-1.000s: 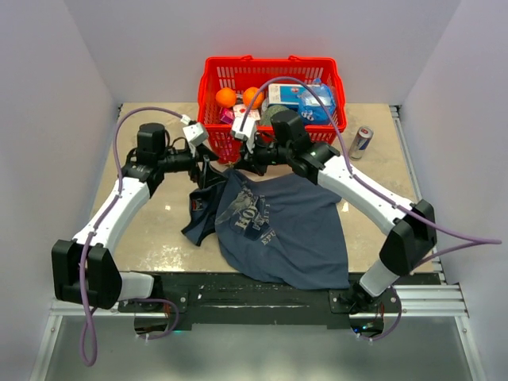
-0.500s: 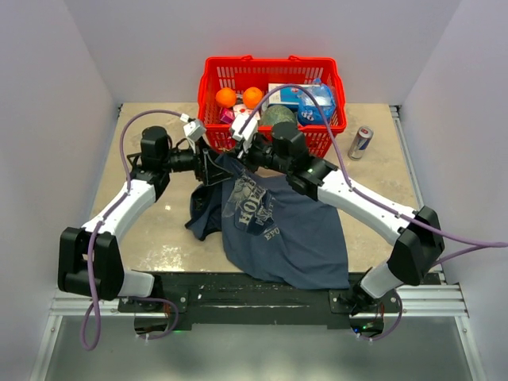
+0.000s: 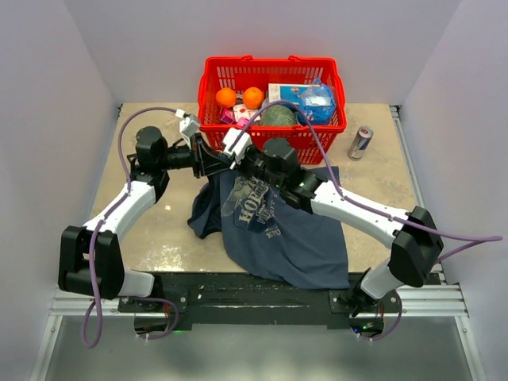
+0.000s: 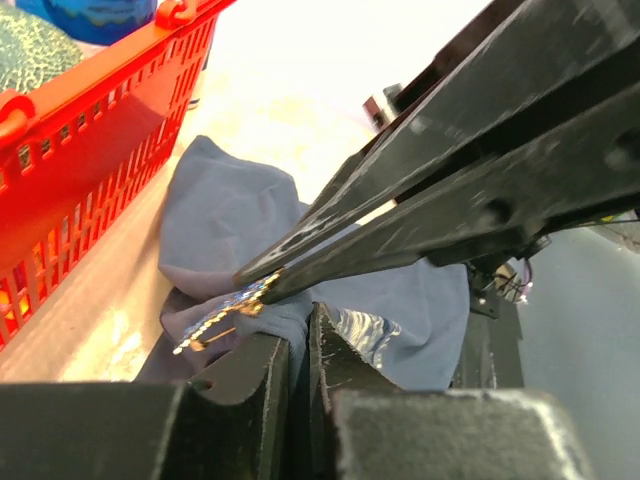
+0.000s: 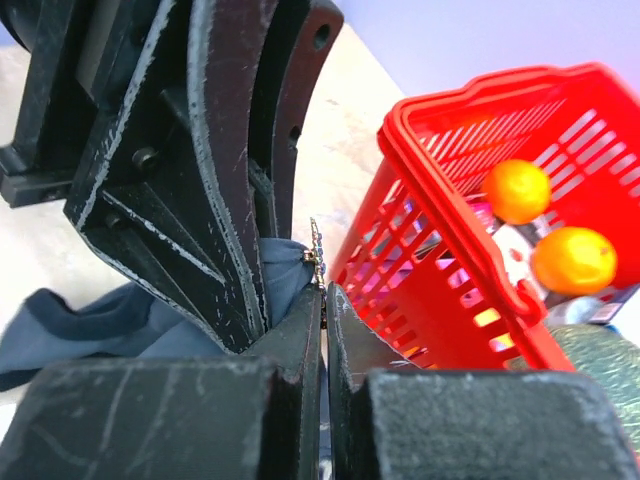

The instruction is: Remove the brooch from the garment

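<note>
White walls close around a beige table [image 3: 151, 230], and a red basket [image 3: 274, 59] stands at its far edge with two oranges [image 3: 226, 97] and some packages inside. One can [image 3: 360, 142] lies to the right of the basket. On the table a dark blue garment [image 3: 294, 230] is spread, with its upper part lifted from the surface in front of the basket.

From above, the left gripper [image 3: 216, 163] and the right gripper [image 3: 235, 165] meet at this lifted part, tip against tip. The brooch is too small to be found in that view, and the jaws cannot be read there.

The left wrist camera shows more. Its own fingers [image 4: 270, 355] are pressed together with a fold of the blue cloth between them. The long fingers of the right gripper come in from the upper right, and their closed tips pinch one end of the brooch [image 4: 222, 314], a thin glittering gold piece that lies along the fold just beside the left fingers. I cannot tell if its pin is in the cloth.

The right wrist camera shows its own fingers clenched with only a narrow slit. The brooch stands as a small shiny strip at their tips, against the cloth, with the basket wall close behind.
</note>
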### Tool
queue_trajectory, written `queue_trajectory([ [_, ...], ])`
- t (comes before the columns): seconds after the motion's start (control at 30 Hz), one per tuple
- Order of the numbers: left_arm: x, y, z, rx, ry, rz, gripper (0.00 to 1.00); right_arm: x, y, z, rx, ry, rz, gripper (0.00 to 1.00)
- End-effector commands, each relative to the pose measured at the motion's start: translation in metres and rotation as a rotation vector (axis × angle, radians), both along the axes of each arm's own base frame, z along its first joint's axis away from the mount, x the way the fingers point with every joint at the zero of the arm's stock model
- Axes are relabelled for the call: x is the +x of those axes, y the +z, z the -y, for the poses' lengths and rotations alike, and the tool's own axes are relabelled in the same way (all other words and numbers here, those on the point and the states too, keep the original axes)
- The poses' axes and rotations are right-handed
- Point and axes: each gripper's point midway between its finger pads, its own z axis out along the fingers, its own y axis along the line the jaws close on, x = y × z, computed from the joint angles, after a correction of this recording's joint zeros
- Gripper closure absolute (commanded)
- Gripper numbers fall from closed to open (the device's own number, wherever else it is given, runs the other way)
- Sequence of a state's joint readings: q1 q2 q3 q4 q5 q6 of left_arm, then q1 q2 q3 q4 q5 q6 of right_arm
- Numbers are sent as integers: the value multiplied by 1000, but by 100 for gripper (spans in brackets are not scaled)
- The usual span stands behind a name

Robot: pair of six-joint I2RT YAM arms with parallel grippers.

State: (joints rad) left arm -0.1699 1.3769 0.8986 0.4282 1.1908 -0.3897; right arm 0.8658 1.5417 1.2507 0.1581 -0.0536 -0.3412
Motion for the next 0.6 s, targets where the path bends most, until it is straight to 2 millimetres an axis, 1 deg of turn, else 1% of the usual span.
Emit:
queue_trajectory([
  [0.0,-21,28,6,-41,-117,84,90,10,13,7,-20,-64,141,100],
  [0.07,-21,27,5,-35,-120,84,91,12,8,10,-58,-67,165,100],
  [0.1,-20,23,5,-19,-118,80,91,12,10,12,-70,-74,177,100],
  [0.17,-17,19,4,-2,-103,82,92,19,10,21,-139,-118,234,100],
  [0.2,-17,18,4,8,-102,90,92,19,15,24,-160,-131,265,100],
  [0.23,-17,18,3,10,-101,91,90,24,14,34,-218,-167,313,100],
  [0.27,-18,18,4,10,-106,93,88,24,24,37,-208,-185,358,100],
  [0.3,-19,18,4,9,-109,91,83,23,18,42,-229,-196,383,100],
  [0.33,-20,17,4,9,-110,88,80,22,38,46,-215,-213,477,100],
  [0.37,-21,17,4,4,-111,72,78,19,42,46,-221,-220,519,100],
  [0.4,-21,17,4,-1,-114,81,74,15,34,47,-244,-216,551,100],
  [0.43,-22,18,4,-5,-120,79,66,12,40,48,-273,-213,626,100],
  [0.47,-23,19,4,-9,-124,64,64,7,52,45,-237,-211,695,100],
  [0.5,-22,20,5,-12,-124,61,58,1,43,43,-256,-188,726,100],
  [0.53,-22,20,4,-15,-124,52,54,-3,54,43,-255,-197,806,100],
  [0.57,-22,22,4,-17,-124,44,50,-6,54,41,-253,-191,834,100],
])
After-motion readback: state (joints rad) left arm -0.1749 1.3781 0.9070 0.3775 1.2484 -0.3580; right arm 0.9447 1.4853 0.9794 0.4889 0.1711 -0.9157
